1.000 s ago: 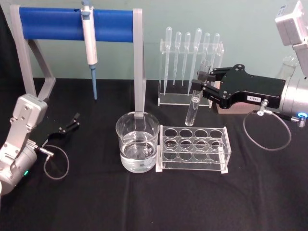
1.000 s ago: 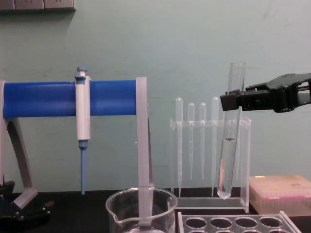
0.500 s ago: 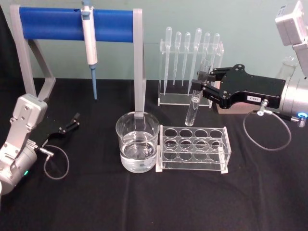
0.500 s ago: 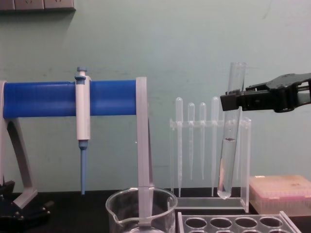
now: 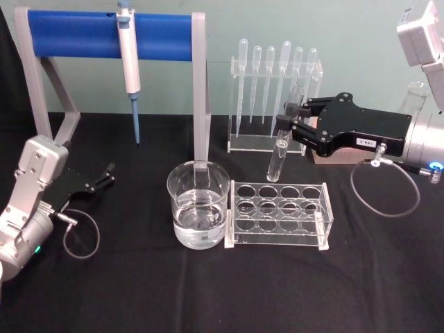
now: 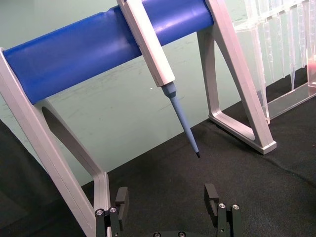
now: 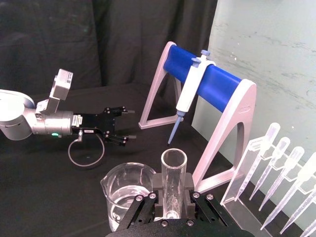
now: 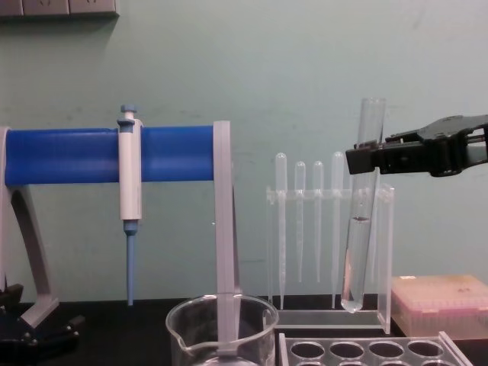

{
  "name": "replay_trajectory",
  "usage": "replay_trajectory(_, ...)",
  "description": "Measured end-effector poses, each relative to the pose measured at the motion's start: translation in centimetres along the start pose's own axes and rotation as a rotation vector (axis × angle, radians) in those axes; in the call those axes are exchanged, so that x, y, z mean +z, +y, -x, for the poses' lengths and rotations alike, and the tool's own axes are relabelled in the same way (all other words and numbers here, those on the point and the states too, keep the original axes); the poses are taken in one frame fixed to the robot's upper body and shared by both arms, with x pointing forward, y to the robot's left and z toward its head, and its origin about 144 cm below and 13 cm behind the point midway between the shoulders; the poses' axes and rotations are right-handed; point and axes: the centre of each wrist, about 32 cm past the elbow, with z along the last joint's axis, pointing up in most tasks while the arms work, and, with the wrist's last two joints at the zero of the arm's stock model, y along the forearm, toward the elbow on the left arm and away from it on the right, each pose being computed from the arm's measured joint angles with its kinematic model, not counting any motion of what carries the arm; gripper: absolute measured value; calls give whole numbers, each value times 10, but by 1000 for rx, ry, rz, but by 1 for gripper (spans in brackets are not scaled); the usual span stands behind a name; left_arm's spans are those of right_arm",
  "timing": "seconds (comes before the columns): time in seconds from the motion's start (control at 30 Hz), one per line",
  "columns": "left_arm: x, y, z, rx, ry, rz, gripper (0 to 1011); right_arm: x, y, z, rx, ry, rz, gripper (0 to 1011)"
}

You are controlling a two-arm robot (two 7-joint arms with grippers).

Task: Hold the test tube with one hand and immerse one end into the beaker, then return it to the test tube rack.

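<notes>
**Right black flat-jawed claw is clamping a long clear glass test tube in mid-air above the black desk.**

The jaws are pressing on the tube's upper part, with the open rim sticking up above them and the rounded bottom hanging below, near upright. The tube is hanging over the far side of the clear plastic test tube rack, not touching it. The wide clear glass beaker, holding clear liquid, is standing just beside the rack on the robot's left. The left black claw is resting low at the left, jaws apart, gripping nothing.
</notes>
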Motion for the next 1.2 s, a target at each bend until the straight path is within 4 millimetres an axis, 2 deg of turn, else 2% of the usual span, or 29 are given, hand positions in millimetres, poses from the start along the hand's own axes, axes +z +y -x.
replay_trajectory(1.2, 0, 0, 0, 0, 0, 0, 1000, 0, 0, 0, 0, 0, 0, 231)
